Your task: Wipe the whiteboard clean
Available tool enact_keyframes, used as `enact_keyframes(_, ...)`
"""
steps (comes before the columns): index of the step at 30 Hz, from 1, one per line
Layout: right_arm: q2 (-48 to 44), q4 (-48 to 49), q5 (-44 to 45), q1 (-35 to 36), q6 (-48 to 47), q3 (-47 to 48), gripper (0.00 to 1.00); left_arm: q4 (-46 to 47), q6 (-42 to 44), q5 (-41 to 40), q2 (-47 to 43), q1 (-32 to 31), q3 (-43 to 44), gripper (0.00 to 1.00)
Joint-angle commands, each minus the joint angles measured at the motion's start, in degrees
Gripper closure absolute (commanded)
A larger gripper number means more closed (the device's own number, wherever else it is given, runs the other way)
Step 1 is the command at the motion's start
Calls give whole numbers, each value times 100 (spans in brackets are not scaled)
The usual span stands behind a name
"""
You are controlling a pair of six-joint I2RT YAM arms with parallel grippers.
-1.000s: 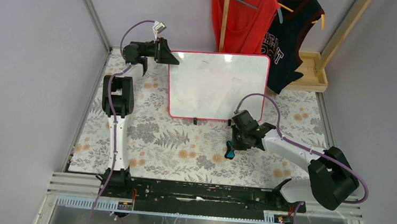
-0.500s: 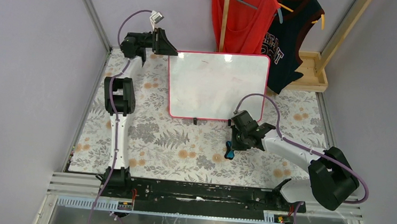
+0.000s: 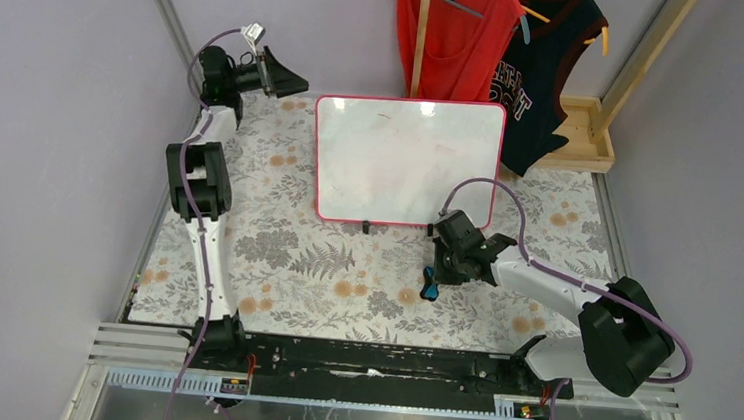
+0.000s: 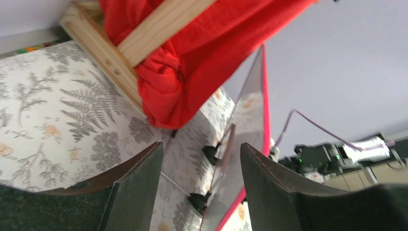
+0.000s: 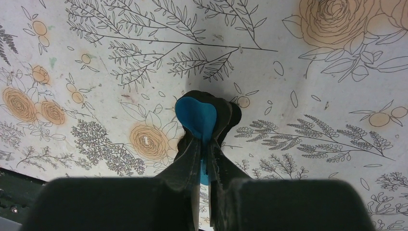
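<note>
The whiteboard (image 3: 407,163), white with a red-pink frame and two black clip feet, stands at the back middle of the table; only faint smudges show on it. My left gripper (image 3: 296,84) is open and empty, raised to the left of the board's upper left corner and apart from it. In the left wrist view the board (image 4: 252,120) shows edge-on between the fingers, farther off. My right gripper (image 3: 435,271) is shut on the blue-and-black eraser (image 3: 430,285), low over the cloth in front of the board's lower right corner. The eraser (image 5: 195,115) sticks out past the fingertips.
A floral cloth (image 3: 323,266) covers the table. A red shirt (image 3: 452,36) and a dark shirt (image 3: 544,73) hang on a wooden rack (image 3: 584,136) behind the board. Grey walls stand close on the left and right.
My left gripper has drawn back and to the left, away from the whiteboard's upper left corner. The right gripper with the eraser has barely moved.
</note>
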Motion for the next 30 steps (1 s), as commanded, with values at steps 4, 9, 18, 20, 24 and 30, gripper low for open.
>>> enact_keyframes(4, -177, 134, 100, 86, 96, -112, 90, -5787, 5268, -2011, -432, -217, 619, 38)
enact_keyframes(9, -106, 142, 215, 94, 101, -110, 90, -6516, 6918, -4060, -1272, -545, -659, 40)
enact_keyframes(18, -147, -49, 1100, 162, 249, -42, 87, -4655, 6755, -7097, -3705, -904, -4259, 40)
enact_keyframes(20, -203, -69, 1264, 186, 311, -68, 85, -4554, 6695, -7483, -4029, -902, -4622, 40)
enact_keyframes(24, -336, -116, 1442, 242, 340, -107, 79, -4596, 6777, -7967, -4351, -893, -5153, 40)
enact_keyframes(30, -868, -171, 1482, 427, 363, -202, 65, -4366, 6634, -8014, -5128, -851, -6098, 39)
